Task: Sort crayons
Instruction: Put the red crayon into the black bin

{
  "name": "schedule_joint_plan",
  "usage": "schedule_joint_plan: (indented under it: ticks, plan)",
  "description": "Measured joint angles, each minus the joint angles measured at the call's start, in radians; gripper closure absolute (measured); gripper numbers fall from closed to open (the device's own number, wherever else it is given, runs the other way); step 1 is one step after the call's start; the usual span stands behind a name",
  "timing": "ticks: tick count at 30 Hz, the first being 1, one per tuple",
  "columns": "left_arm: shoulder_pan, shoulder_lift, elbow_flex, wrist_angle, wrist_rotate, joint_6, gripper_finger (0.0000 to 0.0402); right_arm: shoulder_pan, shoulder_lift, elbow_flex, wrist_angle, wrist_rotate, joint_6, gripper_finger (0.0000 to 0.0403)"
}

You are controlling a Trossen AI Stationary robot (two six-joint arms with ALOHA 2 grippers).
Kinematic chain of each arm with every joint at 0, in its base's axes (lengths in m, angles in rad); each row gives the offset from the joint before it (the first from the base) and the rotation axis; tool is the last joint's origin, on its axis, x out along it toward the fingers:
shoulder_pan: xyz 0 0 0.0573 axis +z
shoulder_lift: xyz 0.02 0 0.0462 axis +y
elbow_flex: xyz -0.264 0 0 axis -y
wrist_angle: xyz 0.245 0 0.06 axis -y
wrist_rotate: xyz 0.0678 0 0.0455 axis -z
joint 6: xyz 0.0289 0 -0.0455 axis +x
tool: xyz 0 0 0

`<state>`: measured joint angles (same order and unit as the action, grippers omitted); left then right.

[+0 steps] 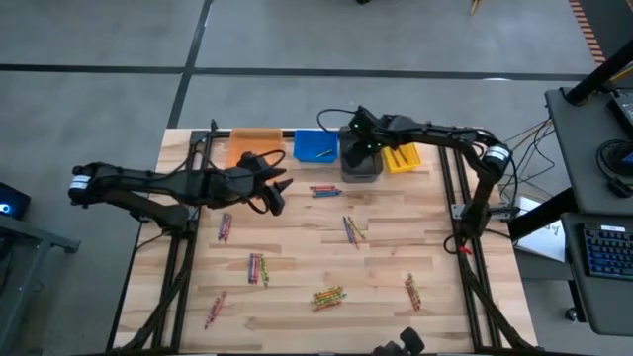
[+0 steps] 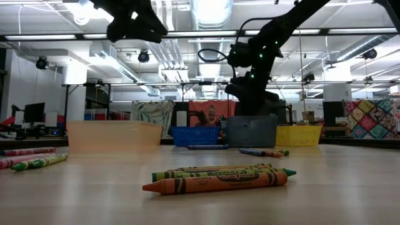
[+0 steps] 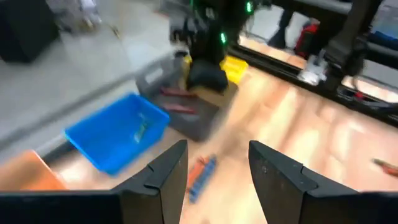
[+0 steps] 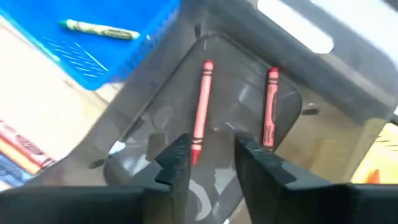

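Step in hand: you are dropping red crayons (image 4: 200, 106) into the grey bin (image 1: 361, 166); right end effector (image 4: 210, 160) hanging over it, fingers apart, empty. Left end effector (image 3: 214, 171) apart, empty. Next: you are needing another crayon from the worktop (image 1: 297, 297).

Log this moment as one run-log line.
right gripper: open over grey bin, two red crayons inside | left gripper: open, empty, above table

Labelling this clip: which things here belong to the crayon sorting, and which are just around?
Job:
- loose crayons on the table
- two red crayons in the grey bin
- green crayon in the blue bin
- orange bin, yellow bin

Just around:
- keyboard
- cables
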<state>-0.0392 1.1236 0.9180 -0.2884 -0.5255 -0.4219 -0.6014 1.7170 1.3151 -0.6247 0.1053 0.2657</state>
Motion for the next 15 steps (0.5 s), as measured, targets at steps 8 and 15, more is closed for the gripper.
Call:
schedule_joint_plan:
  ticks: [8,15]
  plan:
    - [-0.089,0.006,0.0,-0.224,0.101,-0.352,0.0249,0.078,-0.114,-0.011,0.006,-0.004,-0.102,0.0263]
    - [-0.202,0.064,0.0,-0.466,0.129,-0.678,0.0249,0.171,-0.192,-0.013,0.111,-0.003,-0.206,0.0273]
